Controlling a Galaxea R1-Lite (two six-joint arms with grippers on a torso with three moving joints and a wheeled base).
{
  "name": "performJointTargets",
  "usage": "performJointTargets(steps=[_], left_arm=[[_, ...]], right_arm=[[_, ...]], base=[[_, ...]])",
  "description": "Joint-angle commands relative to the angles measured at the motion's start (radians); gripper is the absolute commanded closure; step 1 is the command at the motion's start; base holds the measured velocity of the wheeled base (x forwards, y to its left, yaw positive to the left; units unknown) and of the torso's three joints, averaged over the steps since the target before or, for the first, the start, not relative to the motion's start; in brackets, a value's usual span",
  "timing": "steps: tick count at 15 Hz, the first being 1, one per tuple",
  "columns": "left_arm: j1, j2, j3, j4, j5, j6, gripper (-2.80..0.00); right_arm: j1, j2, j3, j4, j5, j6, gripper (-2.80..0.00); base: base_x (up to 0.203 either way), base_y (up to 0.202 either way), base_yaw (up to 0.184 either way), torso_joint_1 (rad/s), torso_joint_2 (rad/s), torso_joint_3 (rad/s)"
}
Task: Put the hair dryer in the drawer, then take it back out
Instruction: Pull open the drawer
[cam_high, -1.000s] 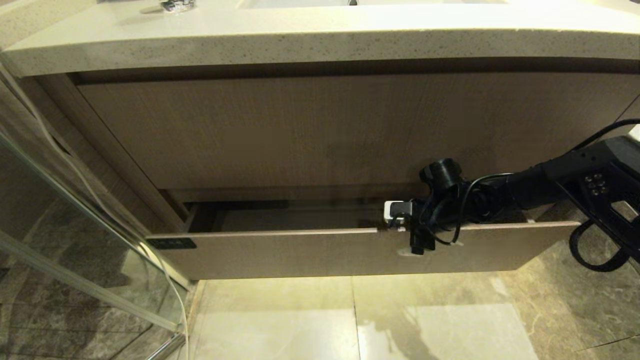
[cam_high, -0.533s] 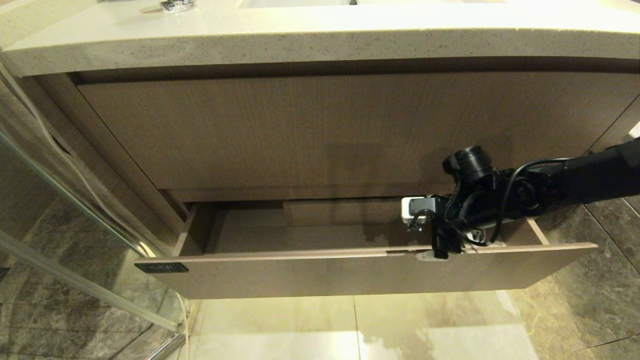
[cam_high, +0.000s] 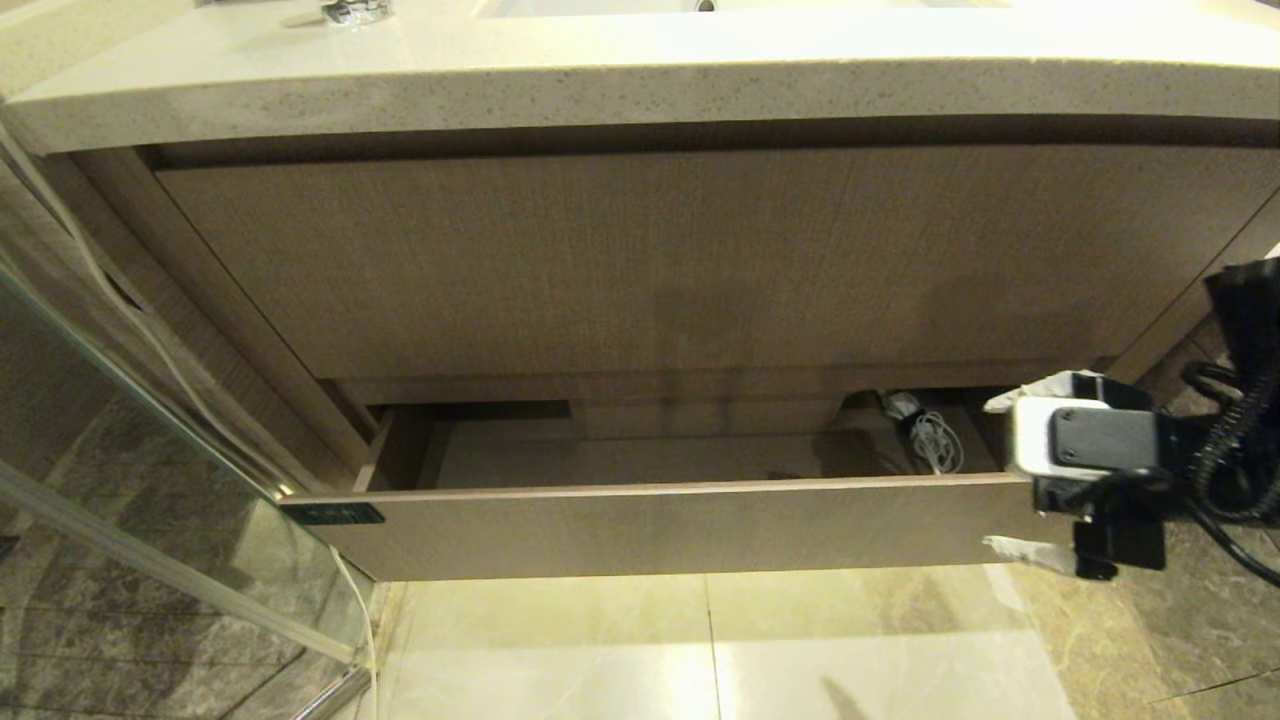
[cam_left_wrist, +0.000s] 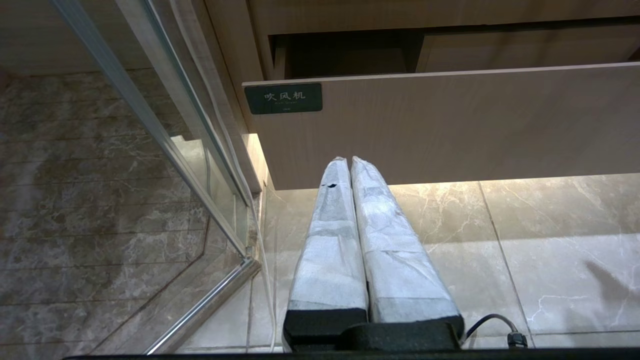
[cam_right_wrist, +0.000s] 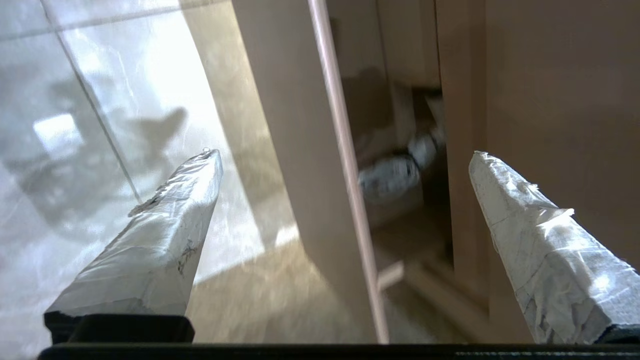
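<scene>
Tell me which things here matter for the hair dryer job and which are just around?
Part of the job:
- drawer, pulled open
- hair dryer, lying in the drawer's right end
- right claw, open, at the drawer's right end

Just around:
- left claw, shut, parked low before the drawer's label
- countertop
- glass panel
- floor tiles

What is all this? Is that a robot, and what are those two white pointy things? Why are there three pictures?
Yes, a robot with two arms. One picture comes from its head; the other two come from cameras on its wrists. The white pointy things are wrapped fingers. The left gripper is shut, parked above the floor. The right gripper has its jaws wide open and holds nothing, near the right end of the open drawer. Inside lies the hair dryer with its bundled cord.
</scene>
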Motion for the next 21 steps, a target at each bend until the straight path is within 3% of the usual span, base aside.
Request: performJointTargets(steps=[1, 7, 8, 11, 16, 18, 21], left_arm=[[0.000, 0.000, 0.000, 0.000, 0.000, 0.000, 0.00], [0.000, 0.000, 0.000, 0.000, 0.000, 0.000, 0.00], [0.000, 0.000, 0.000, 0.000, 0.000, 0.000, 0.00], [0.000, 0.000, 0.000, 0.000, 0.000, 0.000, 0.00], [0.000, 0.000, 0.000, 0.000, 0.000, 0.000, 0.00], [0.000, 0.000, 0.000, 0.000, 0.000, 0.000, 0.00], [0.000, 0.000, 0.000, 0.000, 0.000, 0.000, 0.00]], right_arm=[[-0.001, -0.203, 0.075, 0.023, -0.046, -0.006, -2.80], [-0.043, -0.254, 0.069, 0.027, -0.108, 0.004, -2.80], [-0.054, -0.251, 0.054, 0.035, -0.122, 0.002, 0.00], [-0.060, -0.221, 0.020, 0.069, -0.124, 0.012, 0.00], [-0.061, -0.087, -0.056, 0.067, -0.130, 0.094, 0.00], [-0.061, -0.003, -0.114, 0.065, -0.155, 0.164, 0.00], [-0.077, 0.098, -0.200, 0.072, -0.282, 0.328, 0.00]], base=[[0.000, 0.000, 0.000, 0.000, 0.00, 0.000], [0.000, 0.000, 0.000, 0.000, 0.00, 0.000], [0.000, 0.000, 0.000, 0.000, 0.00, 0.000], [0.000, 0.000, 0.000, 0.000, 0.00, 0.000], [0.000, 0.000, 0.000, 0.000, 0.00, 0.000], [0.000, 0.000, 0.000, 0.000, 0.00, 0.000], [0.000, 0.000, 0.000, 0.000, 0.00, 0.000]])
